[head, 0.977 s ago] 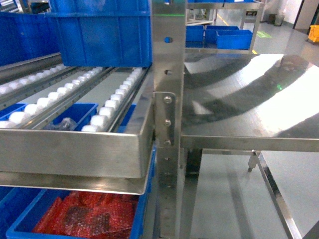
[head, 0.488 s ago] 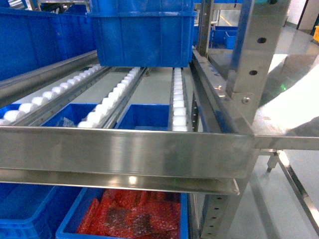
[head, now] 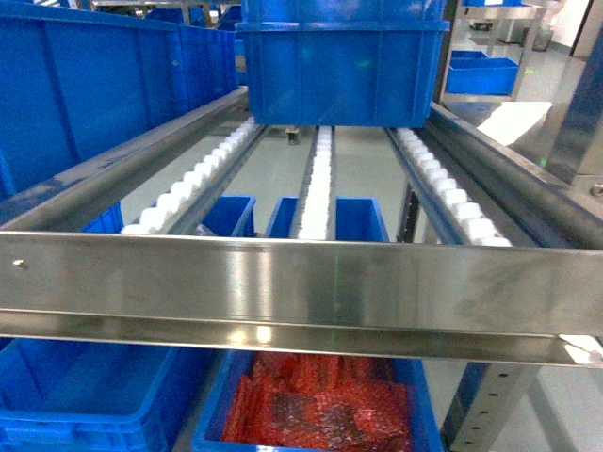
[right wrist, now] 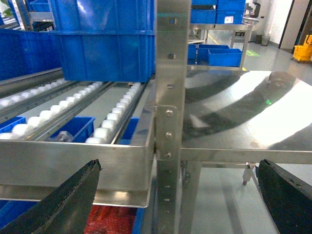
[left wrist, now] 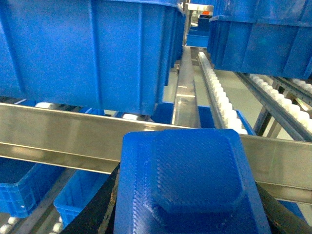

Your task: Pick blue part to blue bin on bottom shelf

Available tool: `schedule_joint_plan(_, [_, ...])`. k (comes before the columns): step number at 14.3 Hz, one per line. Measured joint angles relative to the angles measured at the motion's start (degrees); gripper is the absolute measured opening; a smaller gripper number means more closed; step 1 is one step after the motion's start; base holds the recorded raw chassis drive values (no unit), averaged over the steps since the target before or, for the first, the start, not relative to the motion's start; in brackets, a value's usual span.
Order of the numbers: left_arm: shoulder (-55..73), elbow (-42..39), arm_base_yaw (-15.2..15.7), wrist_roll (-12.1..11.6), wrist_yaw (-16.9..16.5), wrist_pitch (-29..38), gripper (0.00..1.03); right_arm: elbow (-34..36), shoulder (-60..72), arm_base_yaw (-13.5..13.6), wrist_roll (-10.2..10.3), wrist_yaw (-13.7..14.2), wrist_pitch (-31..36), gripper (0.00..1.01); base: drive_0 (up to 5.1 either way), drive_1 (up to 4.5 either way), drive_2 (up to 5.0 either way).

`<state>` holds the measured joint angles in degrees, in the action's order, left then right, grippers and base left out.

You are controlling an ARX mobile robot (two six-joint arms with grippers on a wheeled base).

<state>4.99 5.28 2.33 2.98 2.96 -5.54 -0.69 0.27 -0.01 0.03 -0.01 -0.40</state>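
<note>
We had the blue part (left wrist: 187,185) clamped in our left gripper (left wrist: 187,214), up by the rack's front rail (left wrist: 58,134). Our right gripper (right wrist: 175,204) was apart, holding nothing. Dropping it into a blue bin (head: 85,400) on the bottom shelf was left.

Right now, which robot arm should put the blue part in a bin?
Left, probably. Its gripper holds the blue part in front of the rack's steel rail. The right gripper is open and empty, beside a post.
</note>
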Motion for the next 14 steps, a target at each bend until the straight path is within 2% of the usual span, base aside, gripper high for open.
schedule_joint_plan(8, [-0.02,0.0,0.0,0.0,0.07,0.02,0.43,0.0,0.0,0.0,-0.02,-0.02,0.17,0.98,-4.9,2.51,2.5])
schedule_joint_plan(14, [0.0,0.0,-0.02,0.0,0.31,-0.04,0.43,0.0,0.0,0.0,0.0,-0.2,0.24,0.98,0.0,0.15,-0.2])
